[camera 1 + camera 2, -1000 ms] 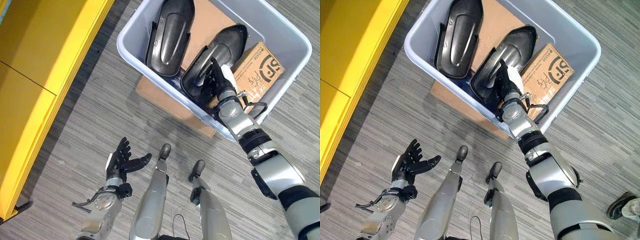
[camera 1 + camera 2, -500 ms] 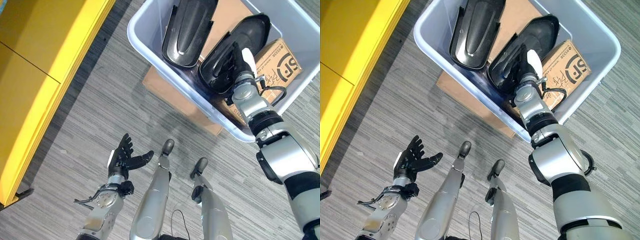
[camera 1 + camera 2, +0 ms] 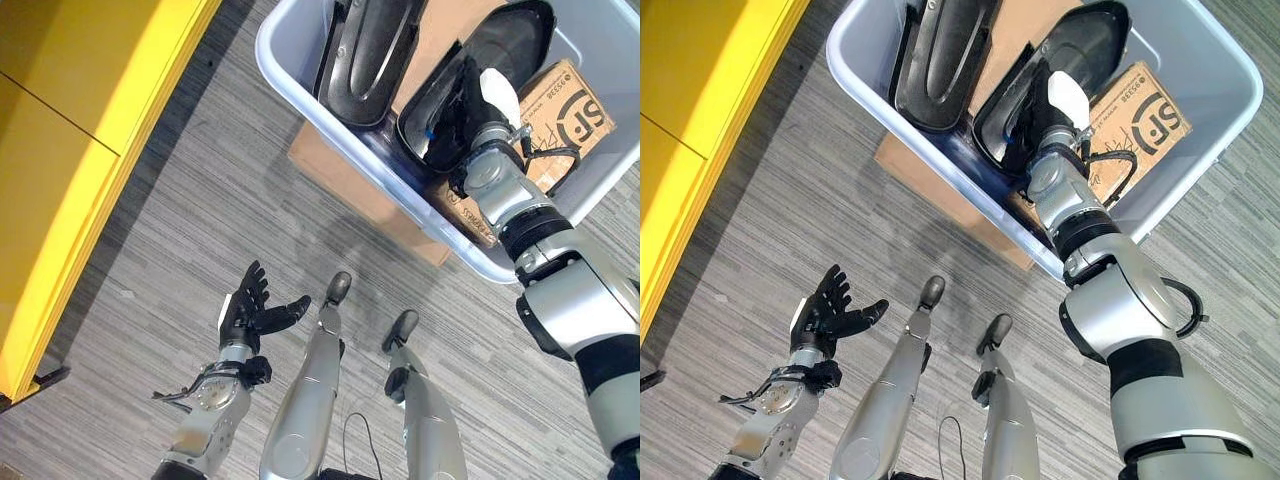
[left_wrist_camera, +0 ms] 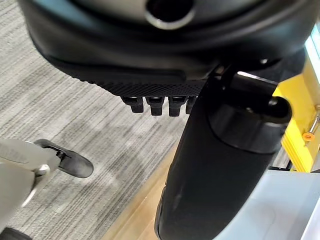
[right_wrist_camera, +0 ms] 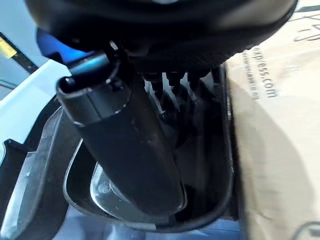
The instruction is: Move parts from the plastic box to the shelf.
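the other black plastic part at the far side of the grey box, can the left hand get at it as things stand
Probably not. The left hand hangs open low over the carpet, well short of the grey plastic box, with the far black plastic part beyond the box's near wall. Nothing blocks it; it just looks too far.

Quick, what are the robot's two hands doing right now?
Left hand: open, fingers spread, holding nothing, above the floor.
Right hand: inside the plastic box, reaching into a black part; it is not gripping it.
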You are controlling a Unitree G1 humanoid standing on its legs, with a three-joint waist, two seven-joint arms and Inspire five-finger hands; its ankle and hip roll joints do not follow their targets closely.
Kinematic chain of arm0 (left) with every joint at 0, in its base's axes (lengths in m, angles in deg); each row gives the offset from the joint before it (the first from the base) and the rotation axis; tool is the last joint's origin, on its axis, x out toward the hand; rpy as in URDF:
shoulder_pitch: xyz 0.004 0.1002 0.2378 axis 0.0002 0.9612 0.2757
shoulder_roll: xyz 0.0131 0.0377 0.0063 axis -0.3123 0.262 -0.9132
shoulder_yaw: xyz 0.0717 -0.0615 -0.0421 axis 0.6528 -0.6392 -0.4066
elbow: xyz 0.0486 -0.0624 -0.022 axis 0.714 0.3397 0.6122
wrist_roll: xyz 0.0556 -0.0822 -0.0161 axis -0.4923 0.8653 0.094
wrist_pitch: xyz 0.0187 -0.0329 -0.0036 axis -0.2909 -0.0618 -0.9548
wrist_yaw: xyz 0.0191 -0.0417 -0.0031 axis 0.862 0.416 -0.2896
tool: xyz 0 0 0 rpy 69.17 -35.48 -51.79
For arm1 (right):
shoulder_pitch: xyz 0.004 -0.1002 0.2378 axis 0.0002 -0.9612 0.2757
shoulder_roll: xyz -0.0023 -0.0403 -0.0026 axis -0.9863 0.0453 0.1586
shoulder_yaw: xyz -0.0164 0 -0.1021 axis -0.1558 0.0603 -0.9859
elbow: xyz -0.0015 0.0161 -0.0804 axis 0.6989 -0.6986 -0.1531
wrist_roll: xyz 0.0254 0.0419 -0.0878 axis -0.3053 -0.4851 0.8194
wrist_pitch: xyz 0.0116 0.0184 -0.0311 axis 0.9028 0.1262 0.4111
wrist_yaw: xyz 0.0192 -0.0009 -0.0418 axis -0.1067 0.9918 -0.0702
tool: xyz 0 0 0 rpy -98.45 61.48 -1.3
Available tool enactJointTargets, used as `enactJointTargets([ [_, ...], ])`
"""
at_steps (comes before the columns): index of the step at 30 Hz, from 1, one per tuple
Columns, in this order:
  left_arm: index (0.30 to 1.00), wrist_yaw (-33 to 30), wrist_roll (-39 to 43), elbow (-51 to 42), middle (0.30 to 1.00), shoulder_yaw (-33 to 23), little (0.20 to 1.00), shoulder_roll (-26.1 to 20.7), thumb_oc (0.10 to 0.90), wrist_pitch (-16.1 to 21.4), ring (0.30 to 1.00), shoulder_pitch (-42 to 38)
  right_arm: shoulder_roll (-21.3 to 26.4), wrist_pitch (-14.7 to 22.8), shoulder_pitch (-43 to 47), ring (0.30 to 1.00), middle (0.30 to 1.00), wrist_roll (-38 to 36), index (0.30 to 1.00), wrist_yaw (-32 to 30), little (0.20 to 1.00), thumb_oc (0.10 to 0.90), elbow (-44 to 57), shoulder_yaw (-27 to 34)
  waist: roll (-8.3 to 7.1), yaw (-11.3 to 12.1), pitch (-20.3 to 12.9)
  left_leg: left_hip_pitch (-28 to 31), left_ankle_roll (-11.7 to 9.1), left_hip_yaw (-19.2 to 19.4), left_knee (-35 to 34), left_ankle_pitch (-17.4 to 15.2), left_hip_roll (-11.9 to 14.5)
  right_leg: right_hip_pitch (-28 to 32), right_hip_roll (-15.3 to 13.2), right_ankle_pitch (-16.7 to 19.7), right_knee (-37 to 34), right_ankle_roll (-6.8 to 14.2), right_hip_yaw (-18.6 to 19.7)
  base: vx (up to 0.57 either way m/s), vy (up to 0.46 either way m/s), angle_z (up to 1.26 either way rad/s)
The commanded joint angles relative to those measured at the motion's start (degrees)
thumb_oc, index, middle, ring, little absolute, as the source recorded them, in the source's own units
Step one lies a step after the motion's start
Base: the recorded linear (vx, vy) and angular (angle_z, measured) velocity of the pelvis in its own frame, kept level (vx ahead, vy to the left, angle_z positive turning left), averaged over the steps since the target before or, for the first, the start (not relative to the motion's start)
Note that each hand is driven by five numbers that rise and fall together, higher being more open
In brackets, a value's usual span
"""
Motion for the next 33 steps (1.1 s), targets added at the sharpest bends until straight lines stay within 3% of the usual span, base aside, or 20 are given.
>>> enactJointTargets([
  [1,1.000,-0.72,1.70,-9.18,1.000,-0.11,1.000,-4.30,0.900,4.78,1.000,2.91,5.63,1.22,8.83,1.000,1.000,4.11,1.000,-2.77,1.000,0.900,3.06,-5.60,0.83,-0.25,-0.48,-0.51,0.12,-2.29,0.19,-1.47,-0.17,7.12,-5.24,-7.32,2.22,3.68,4.38,0.00,0.000,0.00],
  [8,1.000,-0.61,1.33,-9.03,1.000,-0.44,1.000,-4.40,0.900,5.16,1.000,2.68,9.73,0.28,12.24,1.000,1.000,8.68,1.000,-1.68,1.000,0.900,0.95,-11.04,0.19,-0.95,-0.48,0.15,-0.11,-1.92,0.10,-1.57,-0.17,7.74,-5.29,-7.30,1.99,3.82,4.70,0.00,0.000,0.00],
  [14,1.000,-0.31,1.36,-8.45,1.000,-0.33,1.000,-4.54,0.900,5.09,1.000,1.77,11.18,0.11,13.02,1.000,1.000,8.61,1.000,-1.34,1.000,0.900,2.21,-12.12,-0.55,-1.89,-0.48,1.68,-0.24,-1.45,-0.19,-1.60,0.33,8.87,-5.24,-7.09,1.55,3.90,4.87,0.00,0.000,0.00],
  [23,1.000,-0.09,2.43,-6.63,1.000,-0.55,1.000,-5.08,0.900,4.61,1.000,0.42,7.81,1.73,11.36,1.000,1.000,-3.31,1.000,-2.11,1.000,0.900,4.89,-4.86,-1.75,-2.64,-0.48,5.29,-0.35,-0.99,-0.55,-1.82,0.80,12.30,-5.24,-6.96,0.77,4.02,5.25,0.00,-0.001,-0.01],
  [33,1.000,-0.55,3.49,-4.78,1.000,-1.67,1.000,-5.74,0.900,3.22,1.000,0.18,-0.13,4.90,7.42,1.000,1.000,-17.97,1.000,-3.95,1.000,0.900,12.06,4.68,-2.46,-3.32,-0.48,8.43,-0.47,-0.38,-1.03,-1.88,1.43,14.98,-5.29,-7.28,0.56,3.74,5.62,-0.01,-0.010,-0.04],
])
